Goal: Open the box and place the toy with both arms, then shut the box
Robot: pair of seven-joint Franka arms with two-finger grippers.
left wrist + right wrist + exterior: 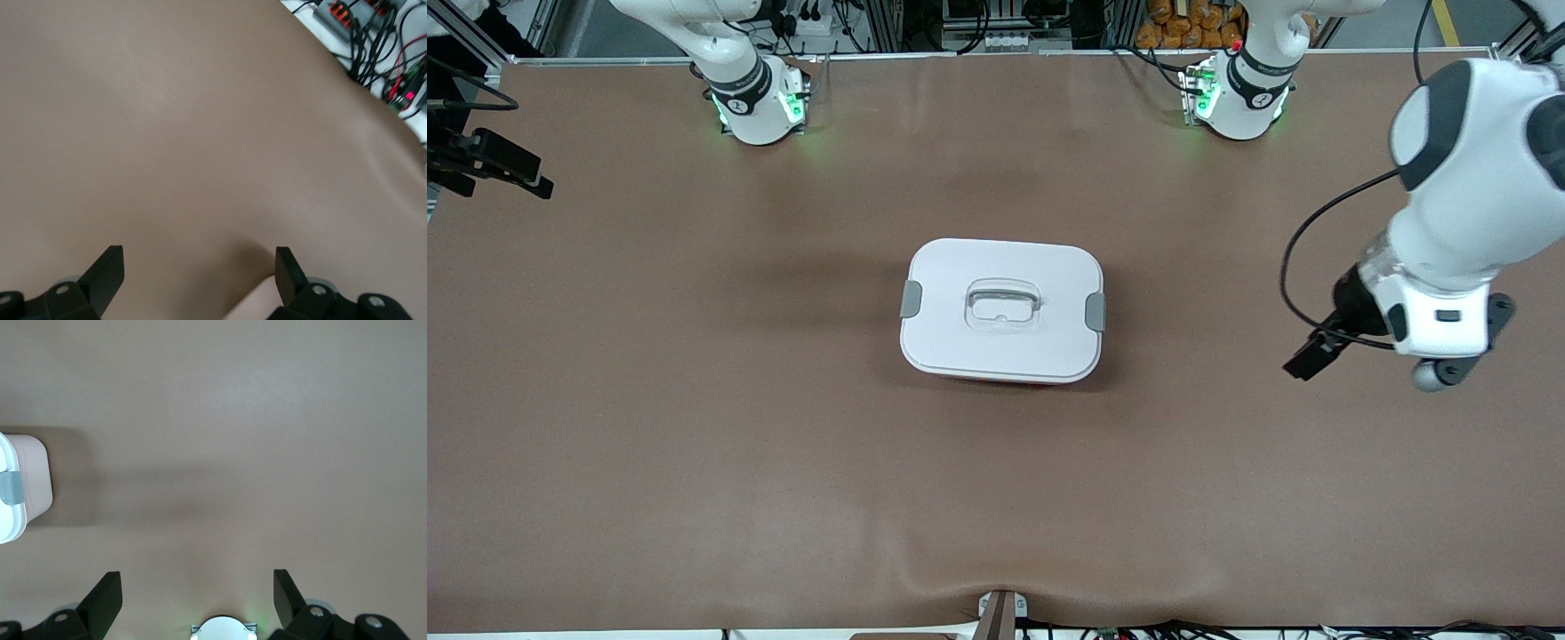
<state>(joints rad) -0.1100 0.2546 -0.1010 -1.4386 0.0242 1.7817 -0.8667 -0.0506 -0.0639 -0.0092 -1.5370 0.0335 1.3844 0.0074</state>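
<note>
Front view: box (1002, 309) mid-table (694, 427), white lid (960, 342) seated flat, grey latches (911, 299) at both ends, clear handle (1003, 305) lying in its recess; no toy anywhere in sight; left gripper (1436, 342) up over the left arm's end of the table, well apart from the box; right arm (738, 80) motionless at the left edge of frame.

Left wrist view: mostly bare cloth; fingers (107, 270) spread wide, nothing between.

Right wrist view: right gripper (197, 590) likewise wide and holding nothing, high over the table; box corner just visible.

Fits either a shut box awaiting its toy or one closed again over it; impossible to tell which; worth checking both latches sit flush.
</note>
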